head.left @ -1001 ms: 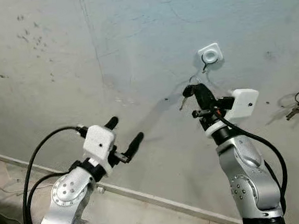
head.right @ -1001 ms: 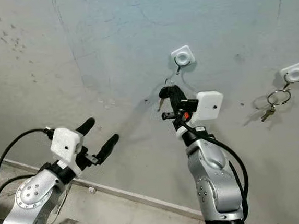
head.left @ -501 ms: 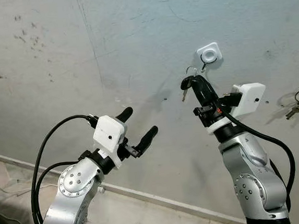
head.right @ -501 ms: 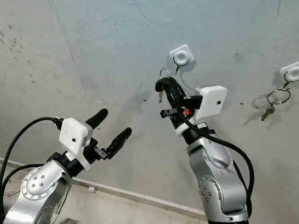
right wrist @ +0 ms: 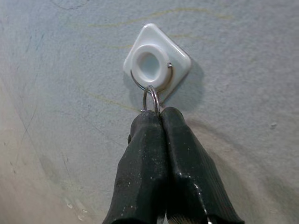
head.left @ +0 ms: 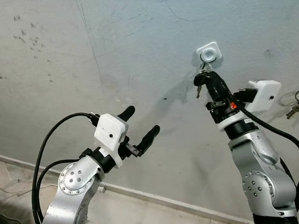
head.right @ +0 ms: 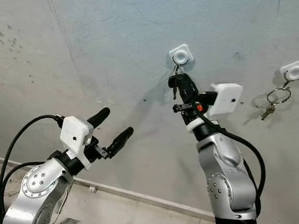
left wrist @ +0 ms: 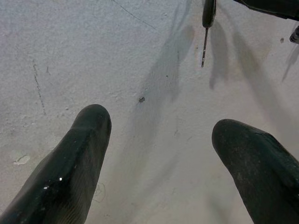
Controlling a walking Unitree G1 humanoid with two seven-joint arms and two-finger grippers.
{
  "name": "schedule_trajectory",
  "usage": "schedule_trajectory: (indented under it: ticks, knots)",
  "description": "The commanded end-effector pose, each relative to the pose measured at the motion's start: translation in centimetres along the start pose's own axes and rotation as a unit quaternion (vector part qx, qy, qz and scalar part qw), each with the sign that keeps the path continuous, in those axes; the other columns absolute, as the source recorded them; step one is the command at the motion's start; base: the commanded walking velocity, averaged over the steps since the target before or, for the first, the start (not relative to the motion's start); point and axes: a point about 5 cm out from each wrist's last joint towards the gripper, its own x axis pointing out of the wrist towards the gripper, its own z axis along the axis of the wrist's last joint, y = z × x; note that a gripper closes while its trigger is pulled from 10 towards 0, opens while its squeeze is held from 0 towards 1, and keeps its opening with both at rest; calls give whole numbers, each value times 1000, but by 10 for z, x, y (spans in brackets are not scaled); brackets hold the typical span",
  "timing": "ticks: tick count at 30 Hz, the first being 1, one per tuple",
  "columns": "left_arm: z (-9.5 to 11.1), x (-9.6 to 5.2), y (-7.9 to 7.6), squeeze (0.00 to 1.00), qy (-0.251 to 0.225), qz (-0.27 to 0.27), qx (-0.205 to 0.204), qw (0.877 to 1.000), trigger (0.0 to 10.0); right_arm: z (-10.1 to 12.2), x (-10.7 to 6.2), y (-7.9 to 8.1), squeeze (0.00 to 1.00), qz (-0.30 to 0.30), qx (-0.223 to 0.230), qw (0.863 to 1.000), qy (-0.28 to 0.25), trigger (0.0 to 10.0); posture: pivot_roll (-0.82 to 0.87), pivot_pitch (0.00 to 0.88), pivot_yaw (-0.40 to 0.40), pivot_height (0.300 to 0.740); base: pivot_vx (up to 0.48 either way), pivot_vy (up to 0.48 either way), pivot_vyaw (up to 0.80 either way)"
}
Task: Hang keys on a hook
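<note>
1. Here we face a big grey wall (head.left: 54, 41) with a floor strip (head.left: 146, 198) low down.
2. Our left gripper (head.left: 140, 127) is held up near the wall, away from the hook, with its fingers (left wrist: 70, 168) spread wide and nothing in them.
3. Our right gripper (right wrist: 159, 116) is pinched tight on the keys (head.left: 200, 80).
4. The key ring (right wrist: 151, 99) is just at the wire of the white hook (right wrist: 156, 60).
5. Another set of keys (head.right: 272, 101) hangs on a second hook (head.right: 295, 70) farther right.
</note>
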Motion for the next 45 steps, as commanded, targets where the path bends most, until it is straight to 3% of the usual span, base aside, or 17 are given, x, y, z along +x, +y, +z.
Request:
schedule_trajectory:
  ticks: [1, 13, 23, 24, 25, 31, 34, 39, 45]
  knots:
    - [5, 0, 1, 0, -7, -4, 4, 1000, 10000, -3, 1, -4, 0, -13, 14, 1000, 6, 10000, 189, 0, 1, 740, 0, 0, 0]
    - [5, 0, 0, 0, -6, -5, 1, 1000, 10000, -23, -5, -3, 0, -22, 47, 997, 48, 10000, 190, 0, 1, 740, 0, 0, 0]
    - [14, 4, -2, 0, -21, -17, 4, 1000, 10000, -34, -6, -3, 0, -40, 26, 996, 76, 10000, 189, 0, 0, 740, 0, 0, 0]
    - [15, 5, -3, 0, -23, -21, 6, 999, 10000, -35, -7, -2, 631, -41, 23, 996, 78, 10000, 189, 0, 0, 740, 0, 0, 0]
    - [16, 6, -3, 0, -25, -24, 8, 999, 10000, -36, -7, -2, 1000, -41, 23, 996, 78, 10000, 189, 0, 0, 740, 0, 0, 0]
    - [18, 7, -3, 0, -27, -28, 10, 999, 10000, -34, -6, -3, 1000, -46, 8, 996, 73, 10000, 189, 0, 0, 740, 0, 0, 0]
    - [18, 7, -4, 0, -27, -30, 12, 999, 10000, -30, -5, -7, 1000, -53, -54, 995, 69, 10000, 189, 0, 0, 740, 0, 0, 0]
    - [18, 7, -3, 0, -26, -32, 14, 999, 10000, -25, -5, -15, 1000, -75, -91, 991, 58, 10000, 189, 0, 0, 740, 0, 0, 0]
    - [13, 6, -3, 0, -21, -30, 12, 999, 10000, -20, -12, -15, 1000, -56, -125, 989, 57, 10000, 178, 0, -5, 740, 0, 0, 0]
